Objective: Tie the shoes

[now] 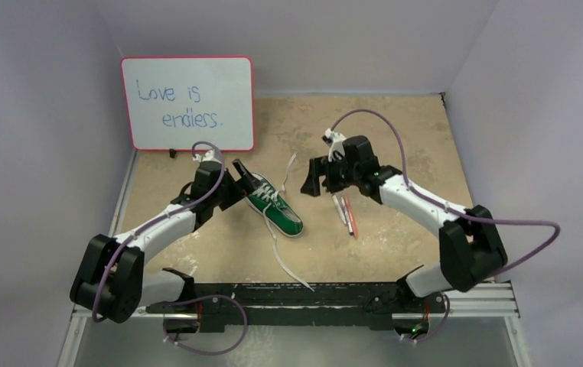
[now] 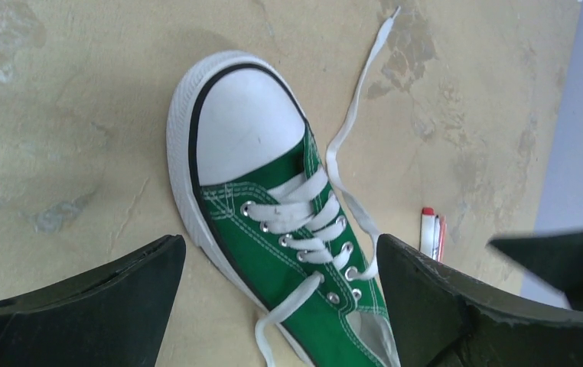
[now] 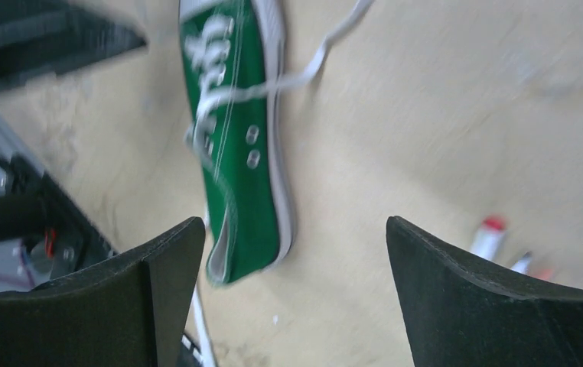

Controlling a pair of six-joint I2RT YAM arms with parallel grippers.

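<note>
**Operator:** State the work surface.

**Technician:** A beige, mottled table (image 1: 395, 130) inside pale walls. A whiteboard (image 1: 187, 103) with a red frame leans at the far left corner.

**Operator:** Locate the sneaker.

**Technician:** The green sneaker (image 1: 275, 210) sits sole-down on the table, near the middle. In the left wrist view it lies under the open gap of the left gripper (image 1: 244, 176). The upper eyelets and tongue sit between the two jaws. The white toe cap (image 2: 246, 126) shows above the jaw tips in that view.

**Operator:** Condition of the laces?

**Technician:** The white laces (image 2: 304, 214) cross through the eyelets, and no knot shows. One loose end (image 2: 353, 122) runs out past the toe cap. Another loose end (image 1: 284, 260) trails toward the arm bases.

**Operator:** Jaw state, left side.

**Technician:** Jaws spread wide, nothing gripped. They stand at the toe end; whether they touch the canvas, I cannot tell.

**Operator:** Jaw state, right side.

**Technician:** The right gripper (image 1: 309, 180) also stands with its jaws wide apart and nothing between them. Its wrist view is blurred. The sneaker lies ahead of the left-hand jaw in that view, apart from it.

**Operator:** Other items?

**Technician:** Thin red and white pens (image 1: 347, 214) lie on the table, ahead of the right-hand jaw of the right gripper and beside the sneaker, not touching it.
</note>
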